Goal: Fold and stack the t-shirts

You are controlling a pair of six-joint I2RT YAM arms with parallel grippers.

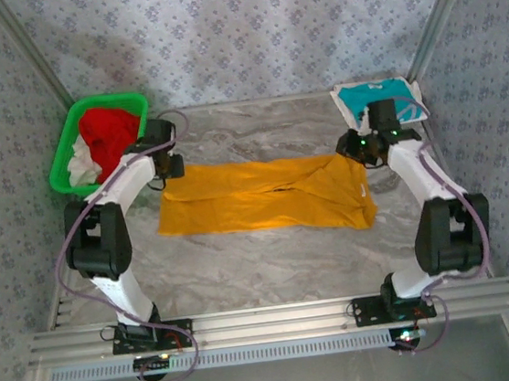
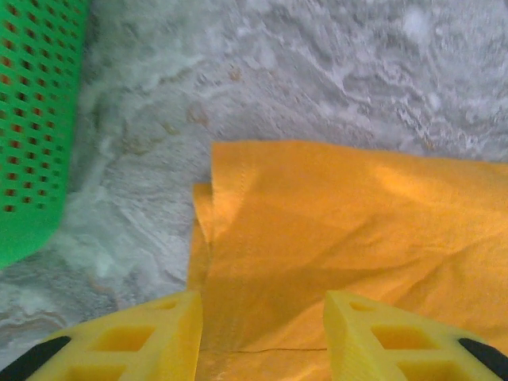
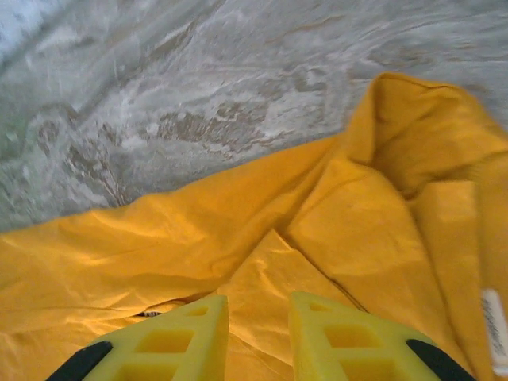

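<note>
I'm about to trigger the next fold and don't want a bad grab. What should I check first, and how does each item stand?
1. Left end effector open above the yellow-orange shirt, at its left edge: ok.
2. Right end effector open above its right end: ok.
3. Shirt flat: not ok, right end rumpled.
4. Teal shirt folded, apart from it: ok.
5. Green basket apart from the cloth: ok.

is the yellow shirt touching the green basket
Apart. The left wrist view shows a strip of bare table between the yellow-orange shirt and the green basket.
</note>
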